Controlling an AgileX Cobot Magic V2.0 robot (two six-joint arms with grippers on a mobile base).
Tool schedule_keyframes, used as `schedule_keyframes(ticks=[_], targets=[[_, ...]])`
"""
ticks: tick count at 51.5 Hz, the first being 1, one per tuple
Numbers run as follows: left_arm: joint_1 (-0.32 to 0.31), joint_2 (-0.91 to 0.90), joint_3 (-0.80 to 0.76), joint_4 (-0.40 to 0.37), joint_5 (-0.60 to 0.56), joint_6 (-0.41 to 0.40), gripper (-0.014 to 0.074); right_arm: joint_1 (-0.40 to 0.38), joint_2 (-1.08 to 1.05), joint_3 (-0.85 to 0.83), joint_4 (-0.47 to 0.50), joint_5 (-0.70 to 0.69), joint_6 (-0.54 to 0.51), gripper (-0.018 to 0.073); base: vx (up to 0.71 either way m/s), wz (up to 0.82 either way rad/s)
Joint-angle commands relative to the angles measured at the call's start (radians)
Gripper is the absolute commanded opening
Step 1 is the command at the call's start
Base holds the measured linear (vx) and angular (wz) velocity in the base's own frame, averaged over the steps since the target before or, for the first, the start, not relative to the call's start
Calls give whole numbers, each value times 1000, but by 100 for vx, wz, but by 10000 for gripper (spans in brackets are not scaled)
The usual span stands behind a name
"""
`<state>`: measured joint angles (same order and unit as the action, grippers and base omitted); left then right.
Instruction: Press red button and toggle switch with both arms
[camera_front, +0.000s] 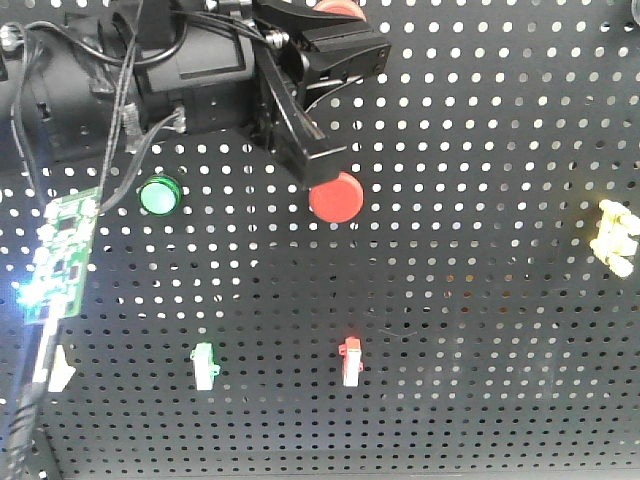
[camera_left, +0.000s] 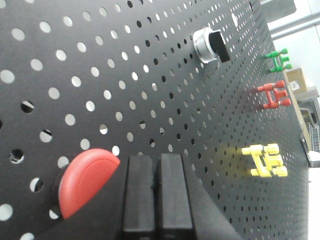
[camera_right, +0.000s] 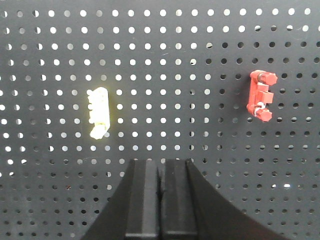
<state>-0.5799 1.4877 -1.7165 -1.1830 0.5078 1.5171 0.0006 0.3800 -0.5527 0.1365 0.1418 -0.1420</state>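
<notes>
L gripper (camera_left: 156, 164): black fingers pressed together, no gap, nothing held.
Red button (camera_left: 87, 180): big round cap on pegboard (camera_front: 480, 330), just beside L gripper at its 9 o'clock in L wrist view. Can't tell if touching. In front view the finger tip overlaps the cap's 11 o'clock edge.
L arm (camera_front: 200, 80): black, enters front view from 10 o'clock w/ black cables.
Circuit board (camera_front: 60, 255): green, hangs on the cables at arm's 7 o'clock, lit at lower end.
Green button (camera_front: 158, 194): 9 o'clock of red button, apart.
Selector knob (camera_left: 210, 45): silver collar, black handle, 1 o'clock of L gripper, well apart.
R gripper (camera_right: 160, 166): fingers closed tight, empty, facing pegboard.
Yellow toggle switch (camera_right: 98, 113): 11 o'clock of R gripper, apart.
Red toggle switch (camera_right: 261, 95): 1 o'clock of R gripper, well apart.
Lower green switch (camera_front: 204, 365): 7 o'clock of red button.
Lower red switch (camera_front: 350, 362): 6 o'clock of red button.
</notes>
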Motion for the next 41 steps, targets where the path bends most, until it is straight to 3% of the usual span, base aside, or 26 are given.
schedule_keyframes(ticks=[1, 12, 24, 35, 41], targets=[[9, -43, -25, 2, -56, -17, 1, -4, 13, -33, -4, -83, -12, 0, 0, 0], [9, -153, -25, 0, 107, -17, 1, -4, 13, -33, -4, -83, -11, 0, 0, 0], [9, -260, -25, 0, 113, -21, 1, -4, 13, -33, 8, -88, -8, 0, 0, 0], [9, -281, -24, 14, 129, -79, 1, -4, 65, -39, 92, -250, 0, 0, 0, 0], [9, -280, -24, 13, 131, -81, 1, -4, 128, -94, 106, -246, 0, 0, 0, 0]])
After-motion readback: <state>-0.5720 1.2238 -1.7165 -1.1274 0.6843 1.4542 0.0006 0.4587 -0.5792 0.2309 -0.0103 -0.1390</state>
